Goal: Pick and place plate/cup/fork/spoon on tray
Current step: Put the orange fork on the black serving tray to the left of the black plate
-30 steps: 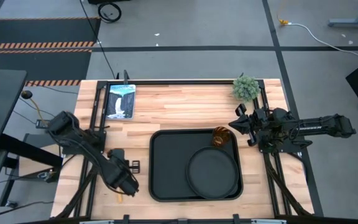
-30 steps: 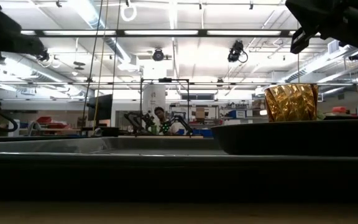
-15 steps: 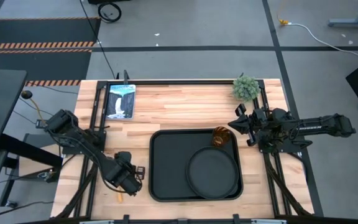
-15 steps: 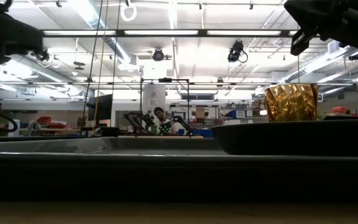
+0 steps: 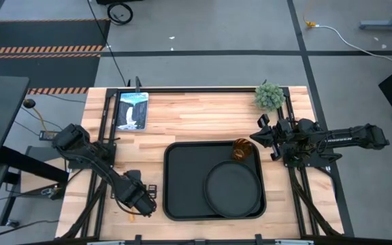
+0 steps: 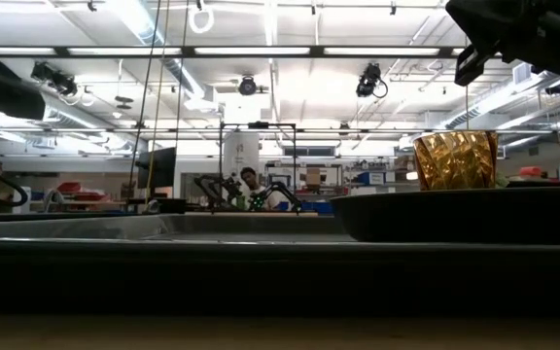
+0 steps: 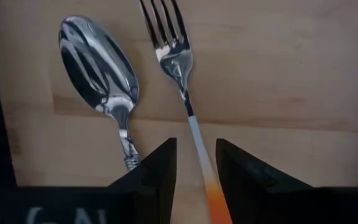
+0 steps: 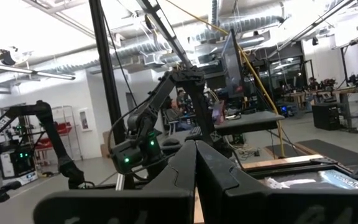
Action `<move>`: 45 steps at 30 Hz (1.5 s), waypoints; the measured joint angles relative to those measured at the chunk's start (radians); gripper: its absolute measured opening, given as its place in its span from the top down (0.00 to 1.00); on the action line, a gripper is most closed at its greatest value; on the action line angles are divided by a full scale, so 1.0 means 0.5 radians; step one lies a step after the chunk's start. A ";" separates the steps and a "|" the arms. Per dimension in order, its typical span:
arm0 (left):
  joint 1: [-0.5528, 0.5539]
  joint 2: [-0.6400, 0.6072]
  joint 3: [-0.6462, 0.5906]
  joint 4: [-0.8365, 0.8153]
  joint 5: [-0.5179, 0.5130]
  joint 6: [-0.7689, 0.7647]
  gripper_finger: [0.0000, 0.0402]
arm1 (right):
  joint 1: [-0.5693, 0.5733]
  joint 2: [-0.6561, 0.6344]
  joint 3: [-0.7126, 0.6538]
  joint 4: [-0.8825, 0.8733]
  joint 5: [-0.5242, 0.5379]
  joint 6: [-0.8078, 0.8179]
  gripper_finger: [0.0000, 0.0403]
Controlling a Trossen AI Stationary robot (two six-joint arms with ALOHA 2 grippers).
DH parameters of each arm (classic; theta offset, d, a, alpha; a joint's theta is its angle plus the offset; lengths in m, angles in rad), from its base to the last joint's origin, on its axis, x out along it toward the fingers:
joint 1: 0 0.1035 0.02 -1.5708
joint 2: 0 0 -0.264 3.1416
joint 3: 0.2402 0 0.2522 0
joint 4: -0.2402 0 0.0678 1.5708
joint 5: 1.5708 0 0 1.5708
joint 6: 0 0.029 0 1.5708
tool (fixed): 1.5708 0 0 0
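Left gripper (image 7: 196,171) is spread narrowly, straddling the fork (image 7: 182,87) handle; spoon (image 7: 101,71) just beside, at the tray's (image 5: 175,184) 9 o'clock edge. Right gripper (image 8: 196,163) pinched closed at 3 o'clock near the cup (image 5: 241,150).

We look down on a pale butcher-block table (image 5: 203,119) standing on a grey concrete floor (image 5: 203,41) crossed by dark seams — orange-and-black hazard stripes (image 5: 39,49) run along a dark mat at one side. A white cable (image 5: 346,32) trails across the floor. Level across the table, we see a workshop ceiling — long fluorescent strips (image 6: 261,51), exposed ducts and hanging gear.
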 joint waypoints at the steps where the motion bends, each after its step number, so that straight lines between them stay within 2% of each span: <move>1: 0.000 0.003 0.000 0.000 0.001 -0.012 0.70 | 0.000 0.000 0.000 0.001 0.000 0.001 0.97; 7: 0.006 0.001 -0.043 0.037 0.001 -0.027 0.70 | 0.000 0.000 0.000 0.005 -0.002 0.018 0.97; 13: 0.015 -0.013 -0.262 0.383 0.000 -0.054 0.70 | 0.000 0.000 -0.001 0.003 -0.025 0.019 0.97; 19: 0.049 -0.015 -0.289 0.400 0.027 -0.042 0.71 | 0.000 0.000 -0.001 0.013 -0.025 0.018 0.97; 33: 0.065 -0.011 -0.292 0.442 0.053 0.002 0.95 | 0.000 0.000 -0.001 0.017 -0.025 0.030 0.97; 41: 0.064 -0.016 -0.271 0.415 0.022 0.033 0.95 | 0.000 0.000 -0.001 0.016 -0.023 0.031 0.97; 45: 0.060 -0.058 -0.206 0.307 -0.086 0.047 0.95 | 0.000 0.000 -0.001 0.017 -0.017 0.031 0.97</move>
